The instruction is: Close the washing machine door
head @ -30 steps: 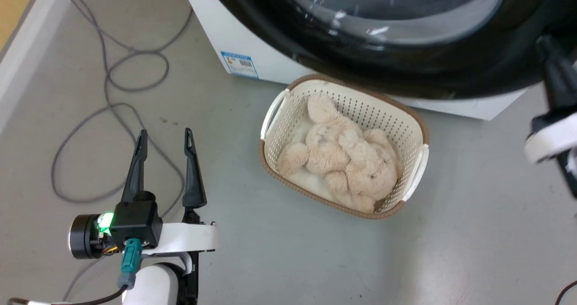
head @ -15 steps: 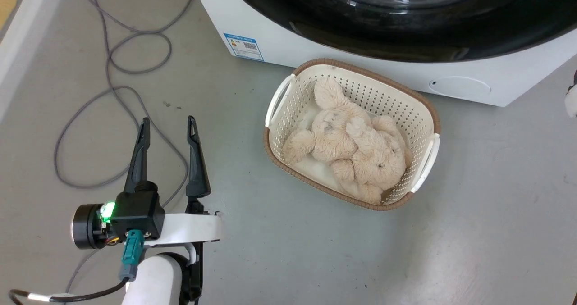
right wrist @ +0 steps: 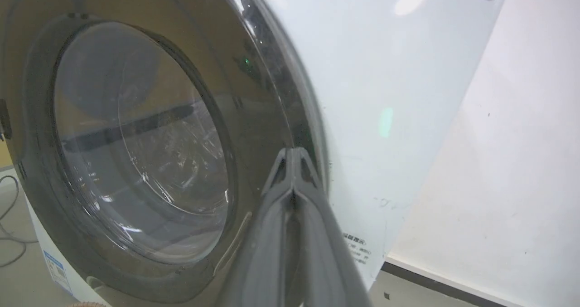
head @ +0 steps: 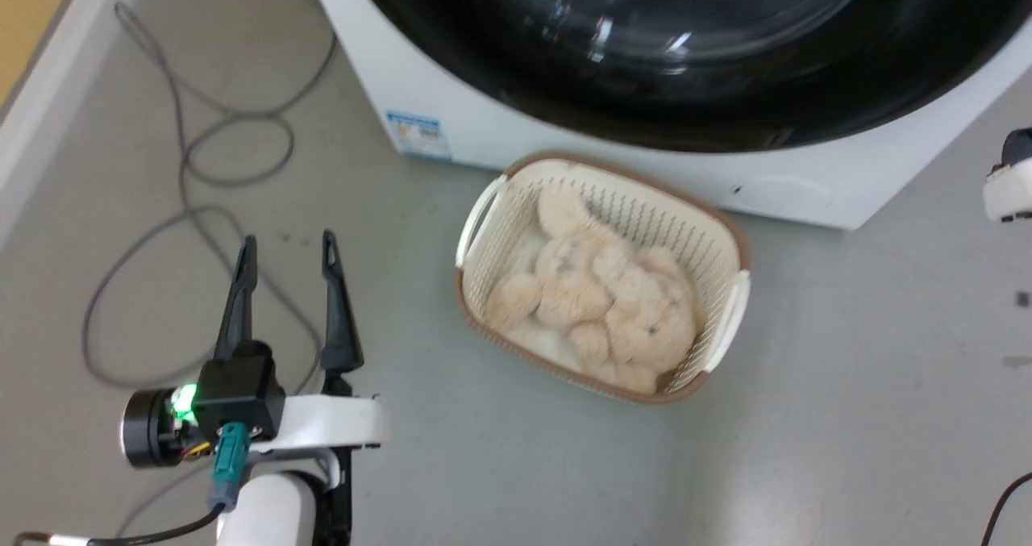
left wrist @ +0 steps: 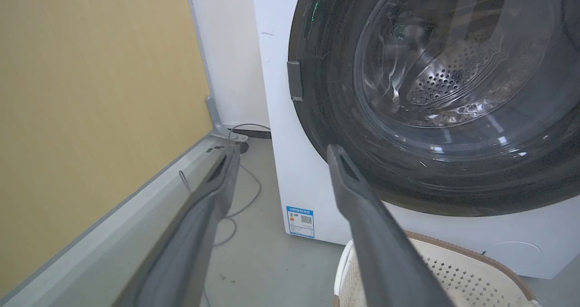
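My right gripper (right wrist: 293,158), fingers together and empty, is nearer: the washing machine door (right wrist: 136,139) rim lies at twelve o'clock. My left gripper (head: 289,239) hangs well apart, spread, empty.

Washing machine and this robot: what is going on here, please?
The robot works on the washing machine door, which looks flush against the white washing machine. Its right pincer, fingers shut together, points at the door's rim; contact is unclear. The left pincer hangs open over the floor beside a basket holding a plush toy.
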